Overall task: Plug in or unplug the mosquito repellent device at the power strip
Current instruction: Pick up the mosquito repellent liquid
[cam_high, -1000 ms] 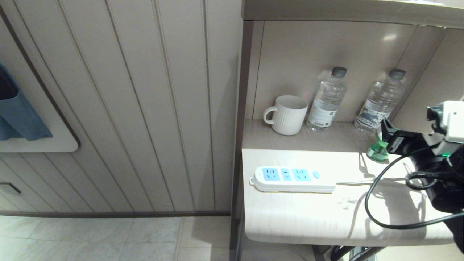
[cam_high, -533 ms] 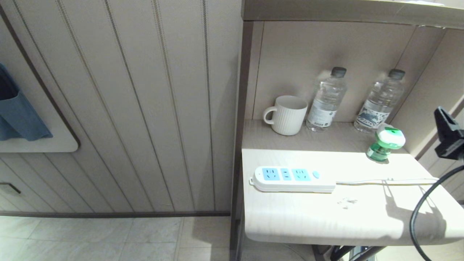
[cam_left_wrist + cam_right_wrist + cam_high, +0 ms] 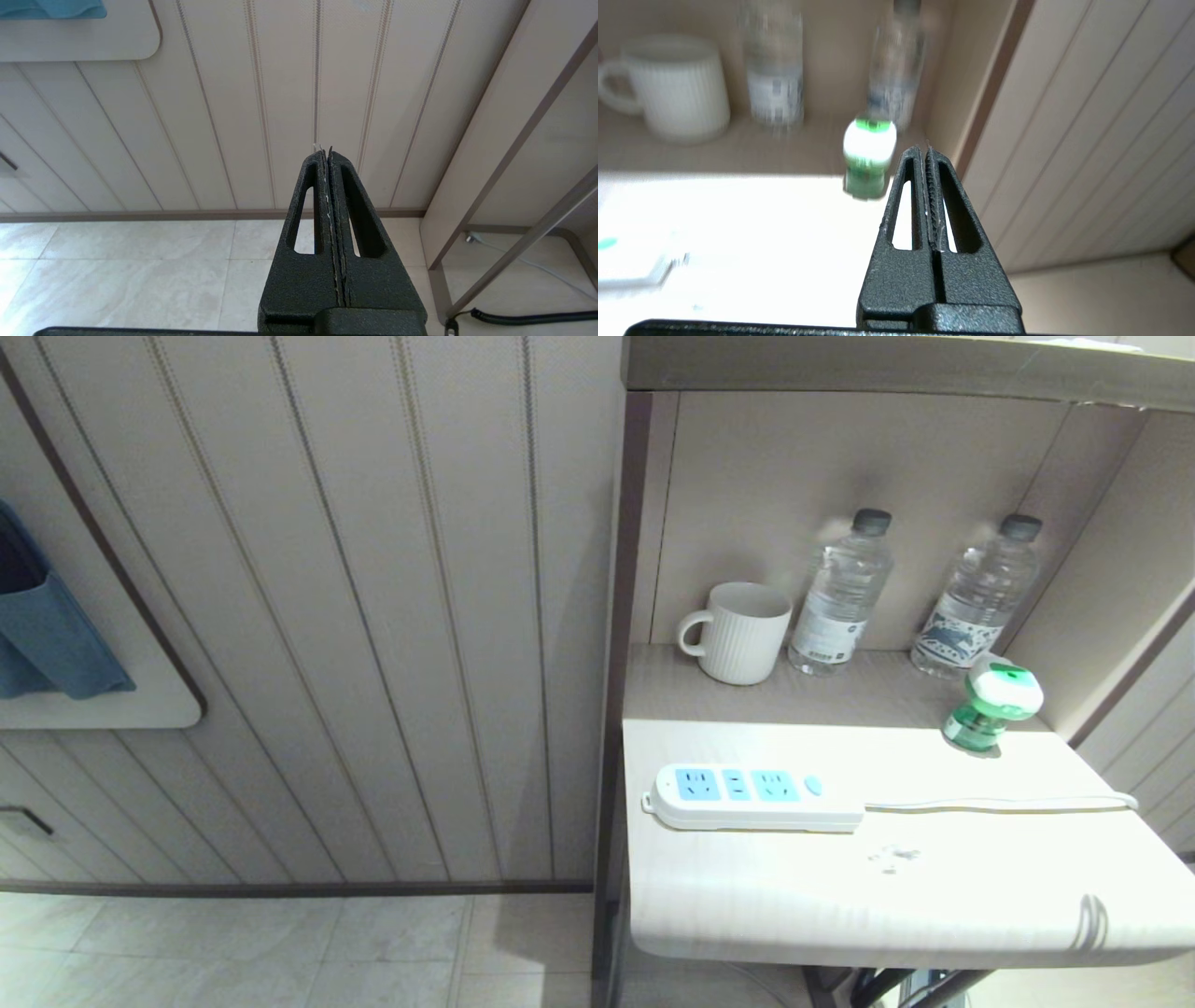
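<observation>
Repellent unit standing unplugged, pincer closed beside it

Device and strip are sitting apart on a pale bedside table (image 3: 840, 905). The mosquito repellent device (image 3: 991, 707) is standing upright near the table's back right corner, its round green-and-white head tilting slightly over the green bottle. The power strip (image 3: 756, 796) is lying flat nearer the table's left edge, well apart from the device, all three blue socket panels showing uncovered, its white cord (image 3: 999, 803) running off to the right. Behind them a white mug (image 3: 739, 631) and two clear water bottles (image 3: 842, 592) are lining the back wall.

The right gripper (image 3: 926, 154) is showing only in its wrist view, fingers pressing together on nothing, with the device just beyond and beside its tips, not touching. The left gripper (image 3: 326, 154) is hanging over the tiled floor (image 3: 117, 275), fingers likewise pressing together, holding nothing.
</observation>
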Robot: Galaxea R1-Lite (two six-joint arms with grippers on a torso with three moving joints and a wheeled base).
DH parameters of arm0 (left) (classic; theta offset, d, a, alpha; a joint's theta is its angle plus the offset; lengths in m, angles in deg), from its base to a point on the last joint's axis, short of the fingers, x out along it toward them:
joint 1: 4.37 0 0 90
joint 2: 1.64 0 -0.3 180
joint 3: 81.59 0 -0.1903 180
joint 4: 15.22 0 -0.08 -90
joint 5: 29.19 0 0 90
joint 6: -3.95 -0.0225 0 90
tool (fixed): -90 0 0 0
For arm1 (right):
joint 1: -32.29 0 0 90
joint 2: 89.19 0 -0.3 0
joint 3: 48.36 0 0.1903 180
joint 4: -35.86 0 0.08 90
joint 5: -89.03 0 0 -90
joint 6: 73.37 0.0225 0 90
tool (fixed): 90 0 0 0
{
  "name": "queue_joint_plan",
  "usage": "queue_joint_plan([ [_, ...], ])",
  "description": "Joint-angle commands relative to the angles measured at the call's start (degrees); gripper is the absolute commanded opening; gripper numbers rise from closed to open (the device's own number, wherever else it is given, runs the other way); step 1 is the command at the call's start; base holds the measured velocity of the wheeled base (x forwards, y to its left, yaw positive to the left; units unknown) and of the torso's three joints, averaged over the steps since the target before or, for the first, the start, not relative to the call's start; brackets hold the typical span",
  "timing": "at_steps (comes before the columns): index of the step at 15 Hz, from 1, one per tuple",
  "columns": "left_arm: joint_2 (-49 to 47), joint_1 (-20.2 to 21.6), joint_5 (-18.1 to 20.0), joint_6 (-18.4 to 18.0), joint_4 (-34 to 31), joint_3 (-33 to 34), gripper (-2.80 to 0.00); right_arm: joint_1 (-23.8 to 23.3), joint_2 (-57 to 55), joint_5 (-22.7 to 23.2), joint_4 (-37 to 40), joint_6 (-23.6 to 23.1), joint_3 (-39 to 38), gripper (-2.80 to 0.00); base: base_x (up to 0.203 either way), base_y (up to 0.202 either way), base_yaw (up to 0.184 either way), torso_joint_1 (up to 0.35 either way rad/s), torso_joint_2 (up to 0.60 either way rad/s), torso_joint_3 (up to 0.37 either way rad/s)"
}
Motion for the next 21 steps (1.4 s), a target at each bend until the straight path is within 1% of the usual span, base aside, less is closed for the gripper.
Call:
queue_joint_plan([
  [1, -0.08, 0.01, 0.0, -0.02, 0.0, 0.0, -2.8, -2.61, 11.89, 6.14, 18.78, 2.07, -0.35, -2.8, 0.0, 0.0, 0.0, 0.0, 0.0, 0.0],
  [2, -0.08, 0.01, 0.0, -0.02, 0.0, 0.0, -2.8, -4.04, 14.6, 11.35, 21.42, 2.92, -3.21, -2.8, 0.0, 0.0, 0.0, 0.0, 0.0, 0.0],
  [4, -0.08, 0.01, 0.0, -0.02, 0.0, 0.0, -2.8, -6.61, 20.61, 17.73, 24.97, 3.52, -10.14, -2.8, 0.0, 0.0, 0.0, 0.0, 0.0, 0.0],
  [6, -0.08, 0.01, 0.0, -0.02, 0.0, 0.0, -2.8, -8.65, 26.06, 21.91, 26.62, 3.68, -16.52, -2.8, 0.0, 0.0, 0.0, 0.0, 0.0, 0.0],
  [7, 0.01, 0.01, 0.0, -0.02, 0.0, 0.0, -2.8, -9.17, 29.63, 23.07, 28.9, 3.75, -17.54, -2.8, 0.0, 0.0, 0.0, 0.0, 0.0, 0.0],
  [9, -0.08, 0.01, 0.0, -0.02, 0.0, 0.0, -2.8, -9.61, 35.21, 24.3, 34.26, 4.07, -18.42, -2.8, 0.0, 0.0, 0.0, 0.0, 0.0, 0.0],
  [12, -0.08, 0.01, 0.0, -0.02, 0.0, 0.0, -2.8, -9.45, 42.68, 23.55, 39.38, 4.93, -18.73, -2.8, 0.0, 0.0, 0.0, 0.0, 0.0, 0.0],
  [13, -0.08, 0.01, 0.0, -0.02, 0.0, 0.0, -2.8, -9.42, 44.35, 23.41, 40.96, 6.12, -18.76, -2.8, 0.0, 0.0, 0.0, 0.0, 0.0, 0.0],
  [14, -0.08, 0.01, 0.0, -0.02, 0.0, 0.0, -2.8, -9.4, 44.49, 23.35, 41.31, 8.03, -18.77, -2.8, 0.0, 0.0, 0.0, 0.0, 0.0, 0.0],
  [19, -0.08, 0.01, 0.0, -0.02, 0.0, 0.0, -2.8, -9.4, 44.53, 23.17, 41.43, 8.66, -18.77, -2.8, 0.0, 0.0, 0.0, 0.0, 0.0, 0.0],
  [21, -0.08, 0.01, 0.0, -0.02, 0.0, 0.0, -2.8, -9.13, 44.44, 22.59, 41.43, 10.66, -18.77, -2.8, 0.0, 0.0, 0.0, 0.0, 0.0, 0.0],
])
